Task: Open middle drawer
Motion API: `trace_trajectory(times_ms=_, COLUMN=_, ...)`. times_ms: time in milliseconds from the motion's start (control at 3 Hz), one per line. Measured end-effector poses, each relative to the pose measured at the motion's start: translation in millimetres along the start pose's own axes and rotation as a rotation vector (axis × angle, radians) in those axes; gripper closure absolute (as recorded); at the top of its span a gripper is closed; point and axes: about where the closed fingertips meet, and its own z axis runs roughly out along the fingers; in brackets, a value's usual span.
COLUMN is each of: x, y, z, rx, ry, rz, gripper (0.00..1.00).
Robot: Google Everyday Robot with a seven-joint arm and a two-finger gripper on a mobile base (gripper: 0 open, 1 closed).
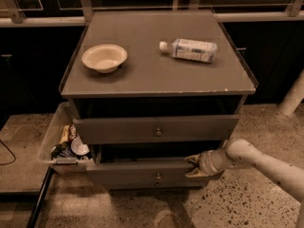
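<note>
The middle drawer [137,174] is the grey front below the top drawer [142,128], with a small round knob [158,176] at its centre. It stands pulled out a little from the cabinet, with a dark gap above its top edge. My gripper [194,167] reaches in from the right on a white arm [256,161] and rests at the right end of this drawer's top edge, touching the front. The bottom drawer is partly hidden beneath the pulled-out front.
A cream bowl [104,57] and a lying water bottle [190,49] sit on the cabinet top [142,80]. A clear bin [59,141] of snacks hangs at the cabinet's left side. A white post [292,96] stands at right. A black cable [7,153] lies on the floor at left.
</note>
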Motion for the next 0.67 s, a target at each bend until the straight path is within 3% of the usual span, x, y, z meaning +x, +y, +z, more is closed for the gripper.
trace_trajectory(times_ms=667, x=-0.7, y=0.4, z=0.0, rx=0.000, ry=0.000, rz=0.000, gripper=0.58)
